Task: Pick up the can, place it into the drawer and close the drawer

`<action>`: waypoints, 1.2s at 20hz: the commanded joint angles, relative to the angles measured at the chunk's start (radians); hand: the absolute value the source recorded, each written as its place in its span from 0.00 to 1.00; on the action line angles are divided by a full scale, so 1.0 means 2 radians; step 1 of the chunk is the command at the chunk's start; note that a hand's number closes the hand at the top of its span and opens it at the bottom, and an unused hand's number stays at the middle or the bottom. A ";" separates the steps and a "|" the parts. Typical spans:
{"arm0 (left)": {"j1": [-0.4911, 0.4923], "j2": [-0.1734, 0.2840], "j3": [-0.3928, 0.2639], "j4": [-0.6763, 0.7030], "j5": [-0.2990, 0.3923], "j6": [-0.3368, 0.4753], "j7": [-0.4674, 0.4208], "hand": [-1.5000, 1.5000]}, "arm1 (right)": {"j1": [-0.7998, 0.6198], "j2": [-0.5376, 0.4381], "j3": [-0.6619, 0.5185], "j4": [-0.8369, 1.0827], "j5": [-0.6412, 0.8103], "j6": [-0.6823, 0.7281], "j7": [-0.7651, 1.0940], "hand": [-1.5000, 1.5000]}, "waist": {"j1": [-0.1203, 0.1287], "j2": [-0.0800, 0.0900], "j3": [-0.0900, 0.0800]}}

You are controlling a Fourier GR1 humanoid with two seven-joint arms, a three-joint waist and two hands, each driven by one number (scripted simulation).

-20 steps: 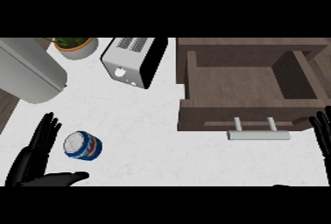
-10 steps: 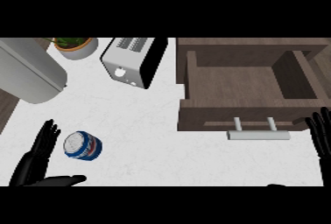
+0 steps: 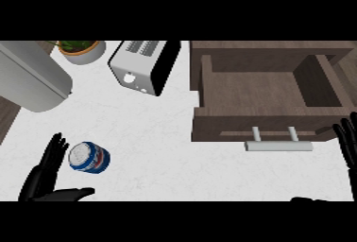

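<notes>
can (image 3: 89,157) on bench (image 3: 174,160) | my left robot hand (image 3: 43,176) spread beside it | right robot hand (image 3: 346,144) spread | drawer (image 3: 268,92) open

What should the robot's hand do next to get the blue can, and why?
Probably the left hand should close its fingers and thumb around the can. The hand is open right beside the can, with the fingers on its left and the thumb below, but nothing holds it yet. The drawer already stands open, so grasping seems to come first.
</notes>
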 commanded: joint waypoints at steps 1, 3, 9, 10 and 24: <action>-0.013 0.004 -0.003 -0.002 0.010 -0.004 0.017 0.00 | 0.002 0.002 -0.004 -0.005 -0.004 0.004 0.002 0.00 | 0.000 0.000 0.000; -0.046 0.021 0.010 0.087 -0.003 -0.003 -0.039 0.00 | 0.040 0.008 -0.014 0.001 -0.004 0.016 -0.047 0.00 | -0.002 0.000 0.000; -0.054 0.017 0.004 0.122 -0.011 0.011 -0.071 0.00 | 0.036 -0.002 -0.011 -0.036 -0.015 0.021 0.011 0.00 | -0.002 0.000 0.000; -0.017 -0.007 -0.011 0.067 -0.003 0.009 -0.055 0.00 | 0.001 -0.022 -0.041 -0.038 -0.054 0.020 0.038 0.00 | 0.000 0.000 0.000; -0.094 -0.011 -0.028 0.139 -0.002 0.041 -0.053 0.00 | 0.056 0.017 0.030 -0.047 -0.002 -0.004 -0.004 0.00 | -0.002 0.000 0.000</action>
